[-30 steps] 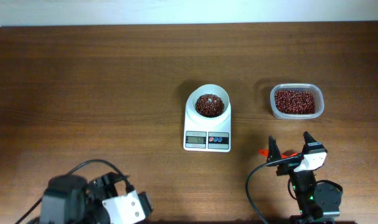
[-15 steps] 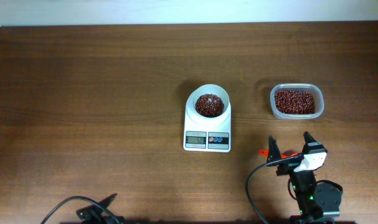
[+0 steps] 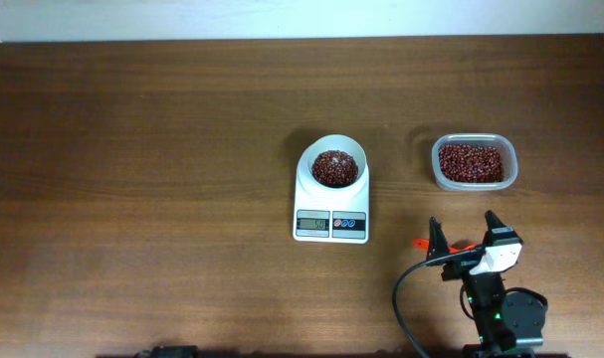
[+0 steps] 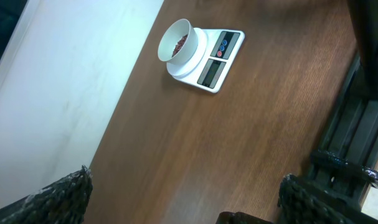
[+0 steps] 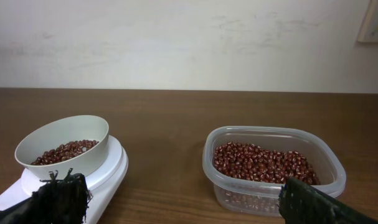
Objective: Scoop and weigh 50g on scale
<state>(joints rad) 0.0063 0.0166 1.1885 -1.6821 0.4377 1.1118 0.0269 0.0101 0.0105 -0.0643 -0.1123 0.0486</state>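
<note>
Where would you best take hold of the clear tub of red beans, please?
Probably the tub by its near long wall, one finger inside and one outside, coming down with the right gripper: it stands upright, lidless, and that rim faces the gripper's open jaws.

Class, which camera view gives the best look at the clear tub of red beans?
The right wrist view: the clear tub sits close and large, beans and wall plain. Overhead shows it small, from above, right of the scale. The left wrist view misses it.
</note>
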